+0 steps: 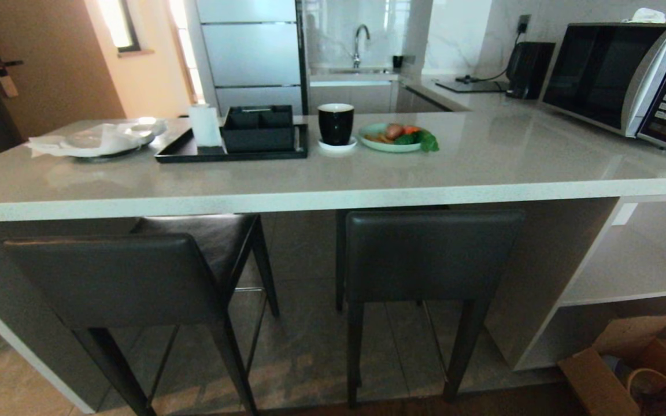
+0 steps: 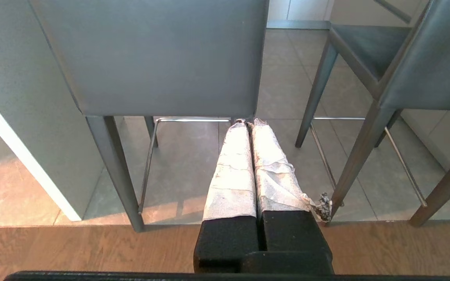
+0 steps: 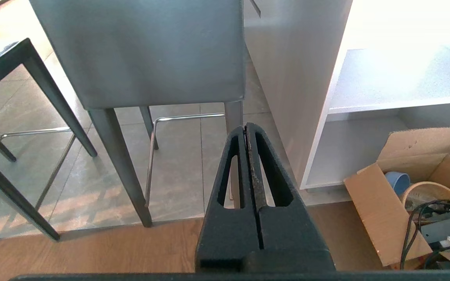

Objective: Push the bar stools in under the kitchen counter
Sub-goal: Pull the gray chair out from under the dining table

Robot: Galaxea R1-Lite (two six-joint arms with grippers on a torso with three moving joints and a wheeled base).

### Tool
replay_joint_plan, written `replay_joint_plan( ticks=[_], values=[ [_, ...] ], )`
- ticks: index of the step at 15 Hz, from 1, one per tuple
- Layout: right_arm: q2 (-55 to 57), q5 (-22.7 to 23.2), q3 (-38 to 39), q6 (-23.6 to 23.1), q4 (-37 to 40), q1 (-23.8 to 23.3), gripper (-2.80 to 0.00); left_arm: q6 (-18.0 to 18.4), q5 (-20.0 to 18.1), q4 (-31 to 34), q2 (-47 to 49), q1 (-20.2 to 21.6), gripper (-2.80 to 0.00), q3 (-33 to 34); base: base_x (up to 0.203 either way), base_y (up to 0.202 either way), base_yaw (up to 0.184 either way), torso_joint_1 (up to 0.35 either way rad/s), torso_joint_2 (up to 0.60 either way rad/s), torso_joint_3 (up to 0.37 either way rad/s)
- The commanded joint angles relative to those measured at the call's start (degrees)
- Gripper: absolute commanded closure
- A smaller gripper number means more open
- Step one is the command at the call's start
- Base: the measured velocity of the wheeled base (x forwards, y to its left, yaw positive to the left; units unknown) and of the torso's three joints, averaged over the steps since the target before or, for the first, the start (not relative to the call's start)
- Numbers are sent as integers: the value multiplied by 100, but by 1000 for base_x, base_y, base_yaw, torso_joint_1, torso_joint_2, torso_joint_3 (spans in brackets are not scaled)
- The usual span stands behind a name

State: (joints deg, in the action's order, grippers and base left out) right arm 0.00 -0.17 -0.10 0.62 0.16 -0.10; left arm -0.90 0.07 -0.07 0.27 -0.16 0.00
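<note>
Two dark grey bar stools stand at the kitchen counter (image 1: 333, 193). The left stool (image 1: 113, 277) is turned at an angle and stands out from the counter edge, with only part of its seat under the top. The right stool (image 1: 425, 254) faces the counter squarely, its backrest just in front of the edge. Neither gripper shows in the head view. My left gripper (image 2: 248, 124), its fingers wrapped in white tape, is shut and empty, hanging low behind the left stool (image 2: 158, 58). My black right gripper (image 3: 245, 128) is shut and empty behind the right stool (image 3: 150, 54).
A black tray (image 1: 229, 151), black cup (image 1: 336, 122), vegetable plate (image 1: 399, 138) and microwave (image 1: 622, 75) sit on the counter. White shelves (image 3: 397, 74) close its right end, with an open cardboard box (image 3: 389, 203) on the wood floor there. A panel (image 2: 22, 117) closes the left end.
</note>
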Motion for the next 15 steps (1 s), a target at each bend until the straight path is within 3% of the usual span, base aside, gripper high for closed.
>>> replay_joint_plan(
  ticks=[1, 10, 15],
  values=[
    [9, -1, 1, -1, 2, 1, 0, 2, 1, -1, 0, -2, 0, 0, 0, 0, 0, 0, 0, 0],
    [0, -1, 1, -1, 2, 1, 0, 2, 1, -1, 0, 7, 0, 0, 0, 0, 0, 0, 0, 0],
    [9, -1, 1, -1, 2, 1, 0, 2, 1, -1, 0, -2, 0, 0, 0, -167, 2, 3, 2, 4]
  ],
)
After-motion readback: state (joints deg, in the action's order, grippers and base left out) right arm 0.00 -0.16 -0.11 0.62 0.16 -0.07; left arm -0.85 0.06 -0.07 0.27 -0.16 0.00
